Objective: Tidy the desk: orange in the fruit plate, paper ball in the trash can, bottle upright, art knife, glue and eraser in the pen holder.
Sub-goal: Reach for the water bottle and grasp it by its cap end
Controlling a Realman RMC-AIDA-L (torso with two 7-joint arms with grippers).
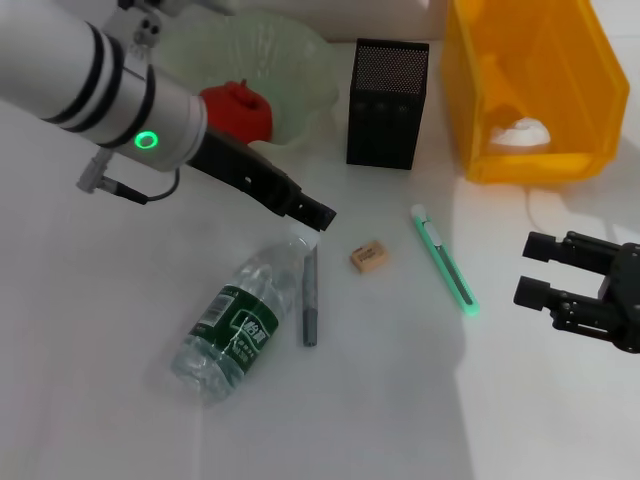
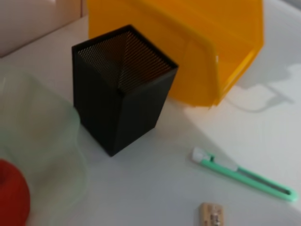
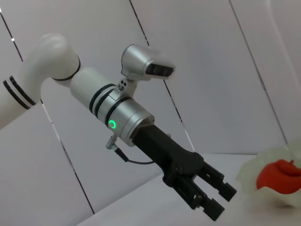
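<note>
The clear bottle [image 1: 232, 328] with a green label lies on its side, cap toward my left gripper [image 1: 316, 214], which hovers open just above the cap and holds nothing. The same gripper [image 3: 217, 200] shows in the right wrist view. A grey glue stick [image 1: 310, 298] lies beside the bottle. Further right are the tan eraser [image 1: 368, 258] [image 2: 212, 215] and the green art knife [image 1: 445, 258] [image 2: 244, 175]. The black mesh pen holder [image 1: 388, 103] [image 2: 120, 87] stands behind them. The reddish orange [image 1: 238, 108] sits in the pale green fruit plate [image 1: 290, 60]. My right gripper [image 1: 540, 270] is open at the right.
The yellow trash can [image 1: 535, 90] [image 2: 188, 42] stands at the back right with a white paper ball [image 1: 520, 133] inside it. Bare white table lies in front of the bottle and between the art knife and my right gripper.
</note>
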